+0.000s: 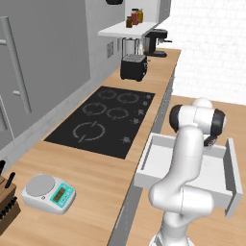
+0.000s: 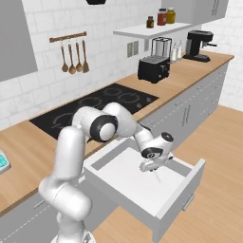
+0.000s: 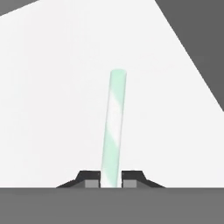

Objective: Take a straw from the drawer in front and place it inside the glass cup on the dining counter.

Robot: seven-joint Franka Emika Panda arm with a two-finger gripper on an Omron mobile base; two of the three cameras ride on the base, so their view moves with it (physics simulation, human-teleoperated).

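Observation:
The drawer (image 2: 182, 179) stands pulled out in front of the base, its pale inside bare (image 1: 161, 163). My gripper (image 2: 149, 166) reaches down into it, near the front right corner. In the hand view the straw (image 3: 114, 127), pale with faint green and white stripes, stands between the two fingertips (image 3: 92, 183), and the gripper (image 3: 110, 182) is shut on it. From the right base view the straw (image 2: 157, 177) shows as a thin pale stick slanting down from the fingers to the drawer floor. The glass cup and the dining counter are out of view.
A wood worktop runs along the wall with a black cooktop (image 1: 103, 120), a toaster (image 1: 133, 67), a coffee machine (image 1: 156, 42), a kitchen scale (image 1: 49, 193) and a knife block (image 1: 7, 204). The drawer's front panel (image 2: 176, 205) juts out over the wood floor.

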